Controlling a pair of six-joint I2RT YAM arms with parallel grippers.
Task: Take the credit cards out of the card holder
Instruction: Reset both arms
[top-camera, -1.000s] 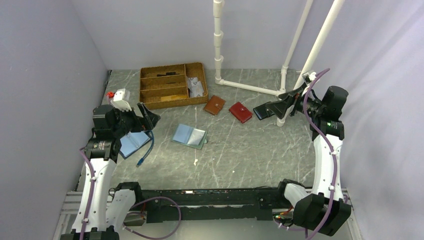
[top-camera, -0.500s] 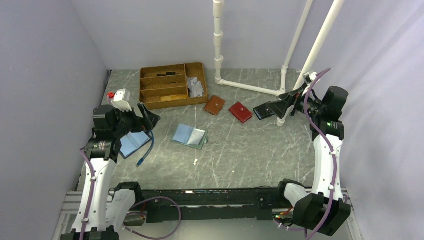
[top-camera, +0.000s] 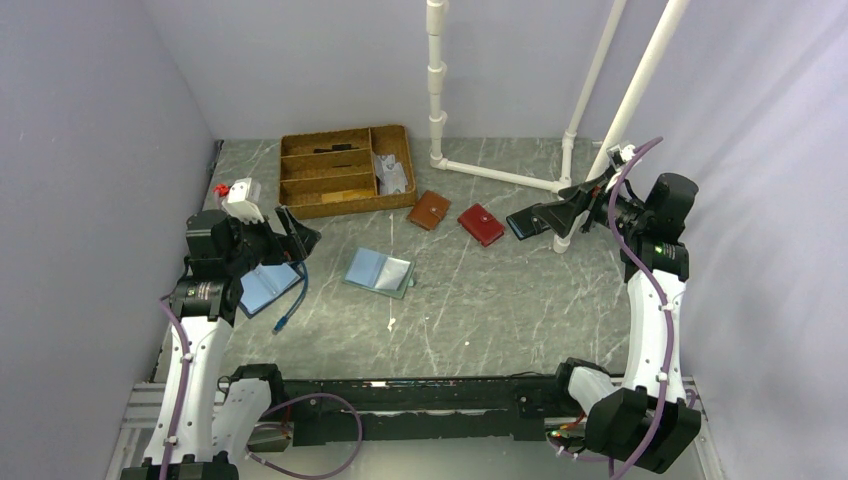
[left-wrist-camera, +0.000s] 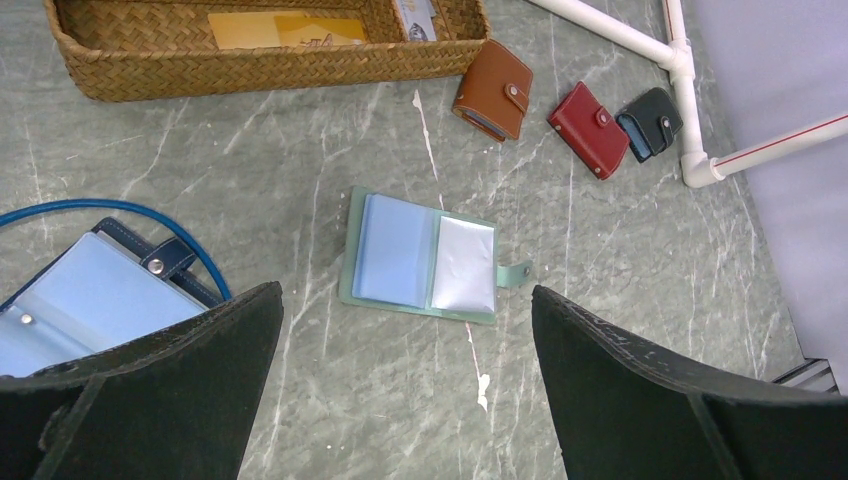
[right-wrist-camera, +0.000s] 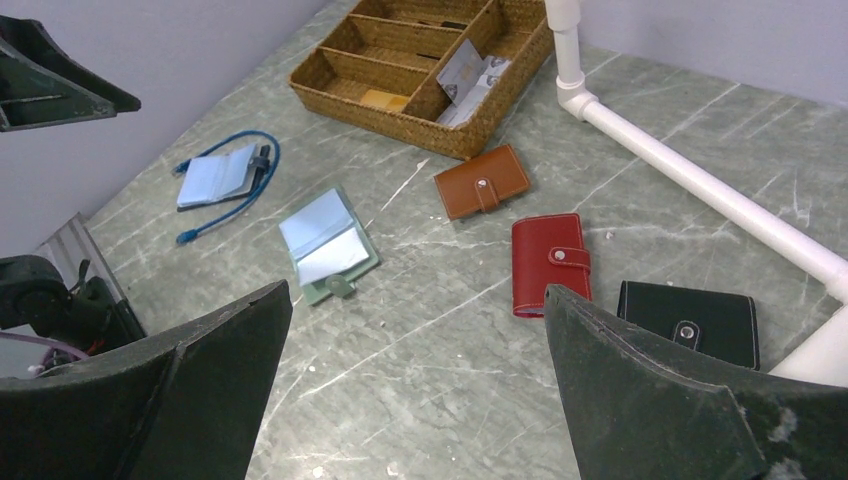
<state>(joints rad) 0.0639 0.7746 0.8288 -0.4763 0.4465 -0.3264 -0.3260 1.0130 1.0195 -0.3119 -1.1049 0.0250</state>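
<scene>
Near the middle of the table (top-camera: 480, 300), the card holder (top-camera: 379, 271) lies open and flat, at about 4 o'clock from the left gripper (top-camera: 297, 237) and 8 o'clock from the right gripper (top-camera: 530, 221). Both grippers hover spread wide, holding nothing, well apart from it.

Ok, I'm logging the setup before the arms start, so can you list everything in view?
card holder: one, light blue, green edge, open at table centre
tray: one, brown wicker, far left; pale slips and a tan piece inside
brown wallet: one, right of tray
red wallet: one, beside the brown
black wallet: one, by the pipe frame
flat holder: one, light blue, near left, with blue cable
pipe frame: one, white, far right
table: grey marble
left gripper: open, empty, over flat holder
right gripper: open, empty, over black wallet
</scene>
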